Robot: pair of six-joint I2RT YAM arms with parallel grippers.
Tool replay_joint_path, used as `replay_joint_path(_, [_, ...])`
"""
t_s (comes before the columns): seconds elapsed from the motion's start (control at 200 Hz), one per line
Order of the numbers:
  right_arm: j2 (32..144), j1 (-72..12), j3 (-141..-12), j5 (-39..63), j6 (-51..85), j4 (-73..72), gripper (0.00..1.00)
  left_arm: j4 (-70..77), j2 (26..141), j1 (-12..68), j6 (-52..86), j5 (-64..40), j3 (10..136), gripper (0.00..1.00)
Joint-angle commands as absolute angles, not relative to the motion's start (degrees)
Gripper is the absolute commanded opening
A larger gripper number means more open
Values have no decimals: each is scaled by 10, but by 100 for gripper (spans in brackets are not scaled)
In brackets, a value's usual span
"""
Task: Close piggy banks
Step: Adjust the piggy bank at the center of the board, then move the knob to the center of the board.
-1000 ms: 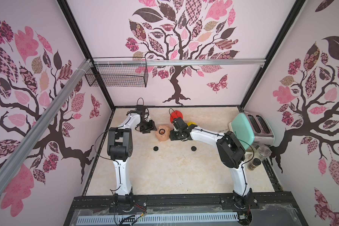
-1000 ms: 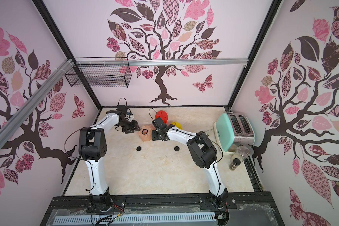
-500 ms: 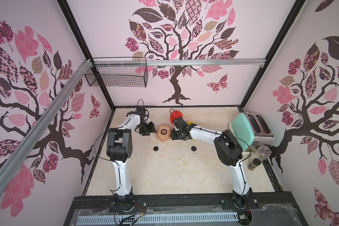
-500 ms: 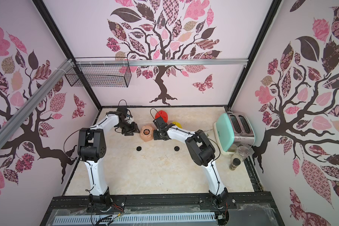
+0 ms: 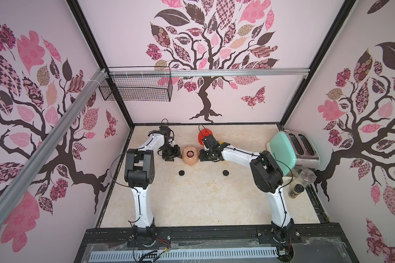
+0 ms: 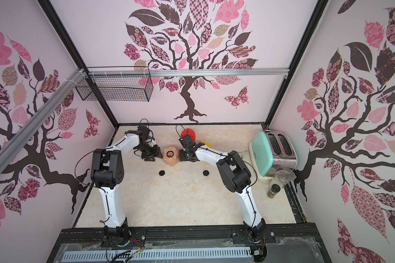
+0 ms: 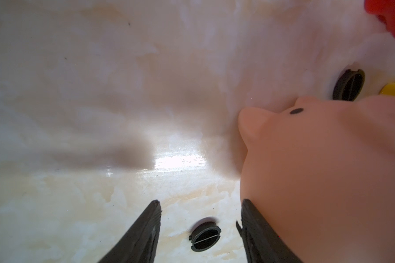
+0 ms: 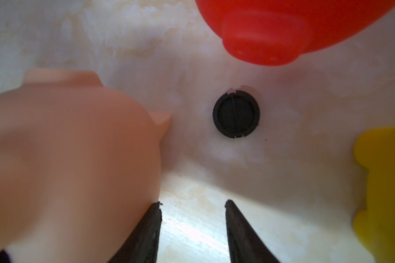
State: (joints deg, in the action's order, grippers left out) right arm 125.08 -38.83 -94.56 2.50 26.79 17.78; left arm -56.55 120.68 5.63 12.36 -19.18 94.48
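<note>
I read both top views from high above the near edge of the tabletop, angled steeply down toward the rear wall; they share the whole scene. Each wrist camera sits close behind its pincer, left pincer and right pincer, low over the tabletop. Both catch the peach-pink pig at close range.

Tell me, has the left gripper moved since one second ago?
Yes. The left gripper has come nearer to the black plug in front of it.

left pincer low, jaws parted; right pincer low, jaws parted.
</note>
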Motion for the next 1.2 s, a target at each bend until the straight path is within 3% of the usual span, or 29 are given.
replay_joint_path(0.0, [1236, -396, -972, 39, 262, 168, 49, -577, 1177, 60, 123, -186, 951, 59])
replay_joint_path(0.515, [1172, -396, -954, 17, 246, 195, 50, -592, 1131, 44, 125, -126, 955, 60])
replay_joint_path(1.0, [1006, -431, -832, 99, 246, 151, 48, -434, 765, 39, 146, -67, 675, 60])
replay_joint_path(1.195, [983, -475, -804, 110, 228, 144, 46, -393, 623, 52, 141, 30, 605, 62])
